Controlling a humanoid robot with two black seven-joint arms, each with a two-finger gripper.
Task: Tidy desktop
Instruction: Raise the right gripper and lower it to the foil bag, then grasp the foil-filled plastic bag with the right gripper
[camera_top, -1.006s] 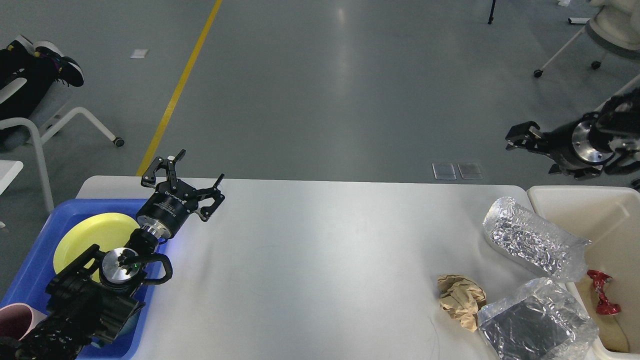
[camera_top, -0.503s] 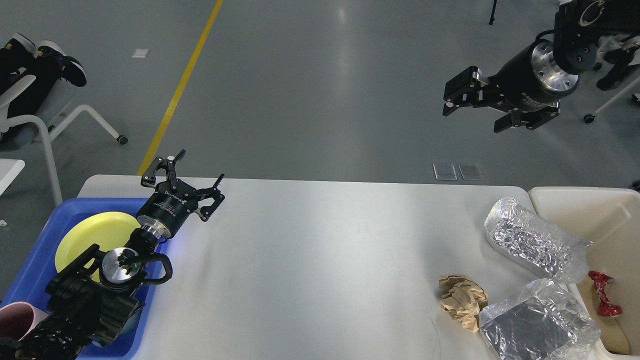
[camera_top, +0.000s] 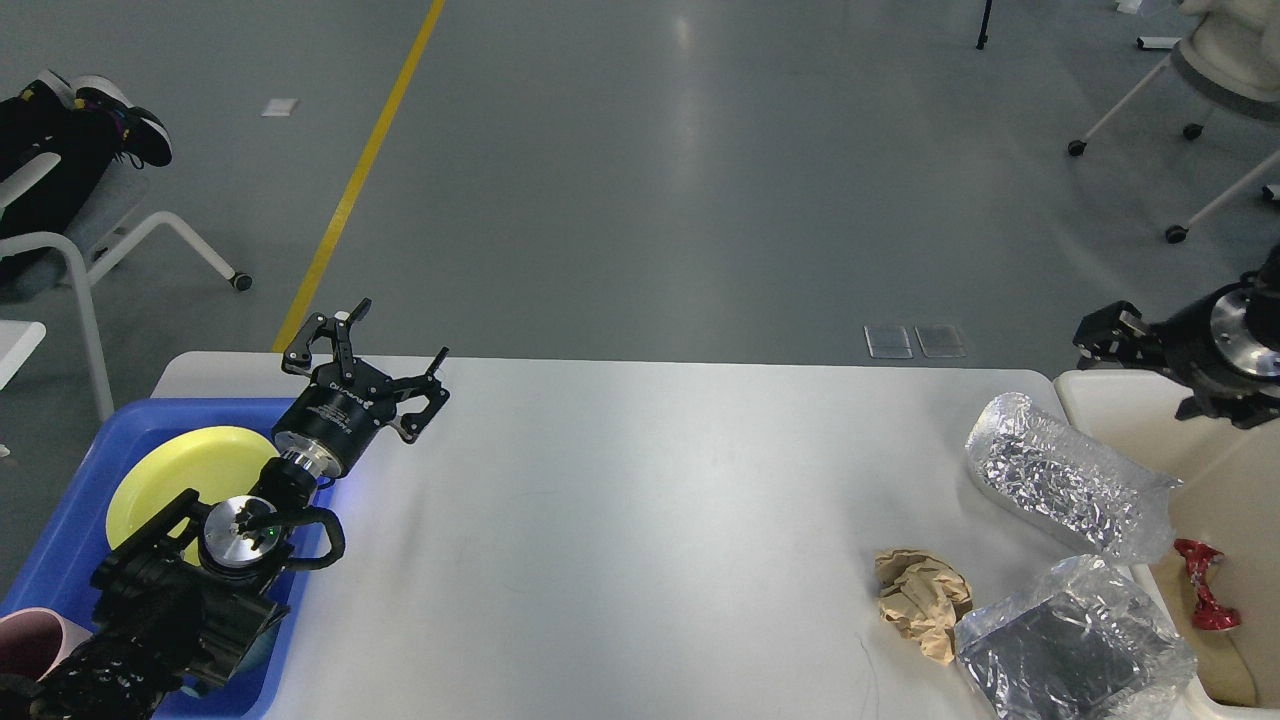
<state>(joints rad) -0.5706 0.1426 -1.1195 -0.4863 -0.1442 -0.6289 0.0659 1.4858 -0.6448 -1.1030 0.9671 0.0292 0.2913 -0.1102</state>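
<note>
The white desktop (camera_top: 620, 520) carries a crumpled brown paper ball (camera_top: 925, 600) at the front right. Beside the ball lie two crinkled silver foil packages, one (camera_top: 1065, 480) leaning on the beige bin and one (camera_top: 1075, 655) at the front edge. My left gripper (camera_top: 370, 350) is open and empty, held above the table's back left corner beside the blue tray. My right gripper (camera_top: 1150, 375) is open and empty. It hangs above the back left corner of the beige bin (camera_top: 1235, 460), apart from the foil packages.
The blue tray (camera_top: 60, 530) at the left holds a yellow plate (camera_top: 175, 470) and a pink cup (camera_top: 30, 640). A crushed red wrapper (camera_top: 1205, 585) lies inside the beige bin. Chairs stand on the grey floor beyond the table.
My right gripper has swung down and to the right from high above the floor to the bin's back corner. The left arm has not moved.
</note>
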